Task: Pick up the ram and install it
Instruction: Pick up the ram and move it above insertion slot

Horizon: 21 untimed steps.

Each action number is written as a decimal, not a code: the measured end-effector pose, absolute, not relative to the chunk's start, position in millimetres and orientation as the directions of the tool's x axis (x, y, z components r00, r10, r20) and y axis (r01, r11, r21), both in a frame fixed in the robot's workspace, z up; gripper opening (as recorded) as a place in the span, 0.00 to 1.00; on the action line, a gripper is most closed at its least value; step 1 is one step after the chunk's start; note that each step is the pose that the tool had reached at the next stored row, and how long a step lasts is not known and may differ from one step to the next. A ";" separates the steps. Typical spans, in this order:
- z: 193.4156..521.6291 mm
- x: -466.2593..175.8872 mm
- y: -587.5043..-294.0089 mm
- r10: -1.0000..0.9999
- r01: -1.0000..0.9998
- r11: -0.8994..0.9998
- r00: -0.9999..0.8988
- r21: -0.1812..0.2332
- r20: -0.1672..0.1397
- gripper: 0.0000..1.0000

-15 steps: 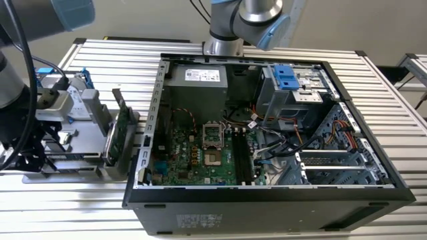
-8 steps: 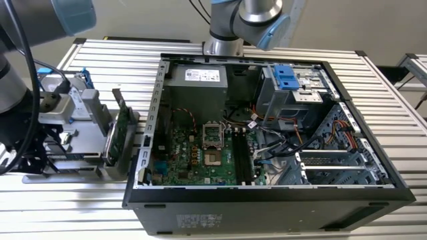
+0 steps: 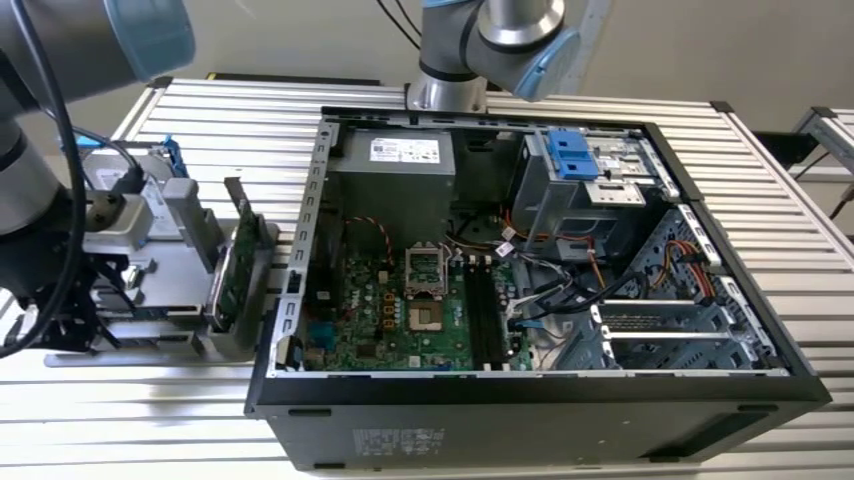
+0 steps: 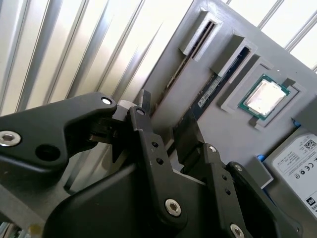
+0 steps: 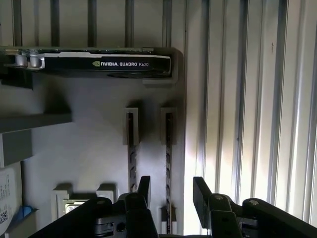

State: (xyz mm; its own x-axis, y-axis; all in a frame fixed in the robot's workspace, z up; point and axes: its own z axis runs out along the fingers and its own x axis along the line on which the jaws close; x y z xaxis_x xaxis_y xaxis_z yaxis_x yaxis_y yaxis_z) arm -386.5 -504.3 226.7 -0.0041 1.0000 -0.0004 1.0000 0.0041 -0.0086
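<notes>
Jaws parted, hanging over ram (image 5: 169, 148).

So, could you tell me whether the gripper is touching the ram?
Apart. In the first wrist view, the open gripper straddles the ram, with a gap showing on each side.

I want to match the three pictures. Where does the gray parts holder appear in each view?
Exterior view: the gray parts holder stands on the table at the exterior view's left, beside the open computer case.
First wrist view: the holder is the gray surface past the open gripper.
Second wrist view: the same gray surface, past the gripper.
Shared landmark: the hard drive kept in the holder.
</notes>
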 end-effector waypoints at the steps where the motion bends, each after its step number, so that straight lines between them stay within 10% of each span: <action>1: 225.9 -386.4 -504.3 1.000 1.000 0.005 -0.005 -0.009 0.000 1.00; 21: 210.8 -386.5 -504.4 0.999 0.999 0.032 -0.032 -0.009 0.000 1.00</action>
State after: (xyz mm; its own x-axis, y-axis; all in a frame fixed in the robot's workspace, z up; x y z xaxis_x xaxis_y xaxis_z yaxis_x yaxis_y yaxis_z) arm -386.5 -504.4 210.8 -0.0323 0.9995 -0.0004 0.9994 0.0323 -0.0087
